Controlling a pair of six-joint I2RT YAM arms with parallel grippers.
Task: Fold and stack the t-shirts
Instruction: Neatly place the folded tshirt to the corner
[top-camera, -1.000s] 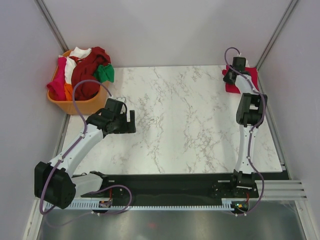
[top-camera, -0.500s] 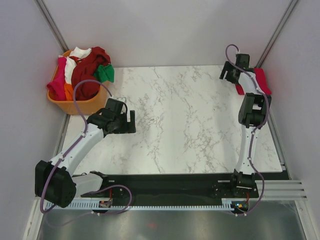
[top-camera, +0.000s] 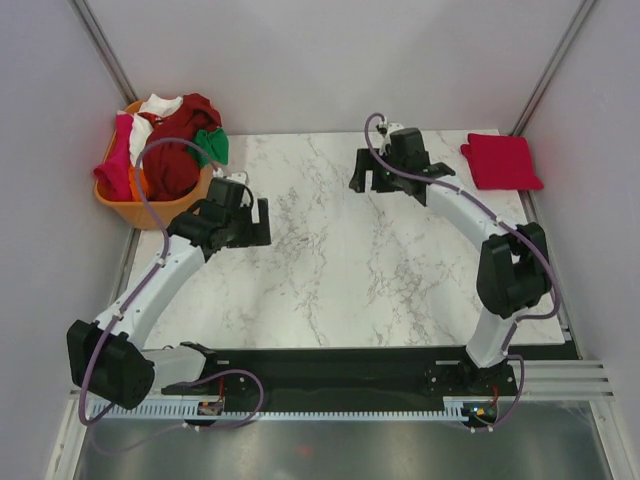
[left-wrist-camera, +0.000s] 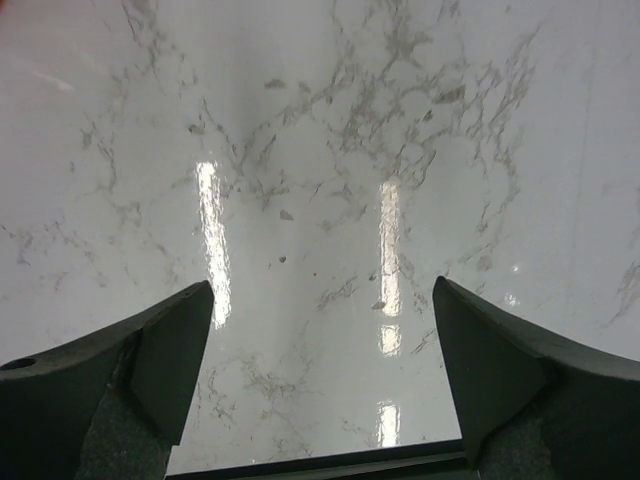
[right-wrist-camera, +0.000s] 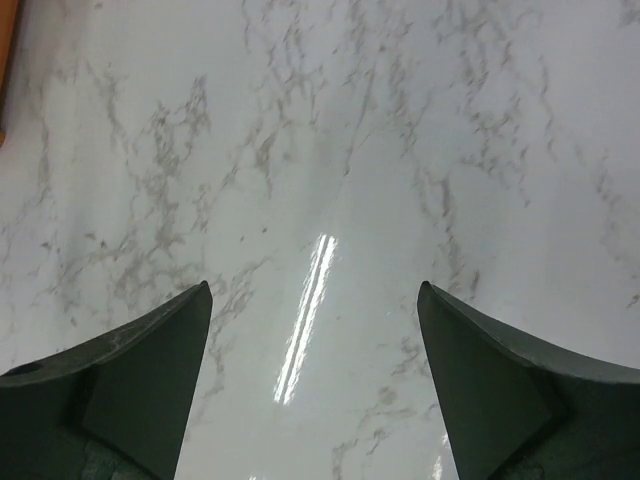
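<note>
One folded, next shirt due.
Red shirt (top-camera: 502, 162) lies folded at the counter's (top-camera: 350, 270) one o'clock; other shirts (top-camera: 175, 140) heap in the basket (top-camera: 150, 212) at ten. Left pincer (left-wrist-camera: 322, 300) and right pincer (right-wrist-camera: 315, 300) gape, empty. Next, I reckon, reach into that basket.

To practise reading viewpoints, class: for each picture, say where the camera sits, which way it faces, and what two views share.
Top external: above and behind the bases, looking down on the table, left gripper, right gripper, basket, folded red t-shirt.
Left wrist: rides the left wrist, facing down at bare marble; left gripper open.
Right wrist: likewise; right gripper open.
Shared: both wrist views show only marble under open jaws.
</note>
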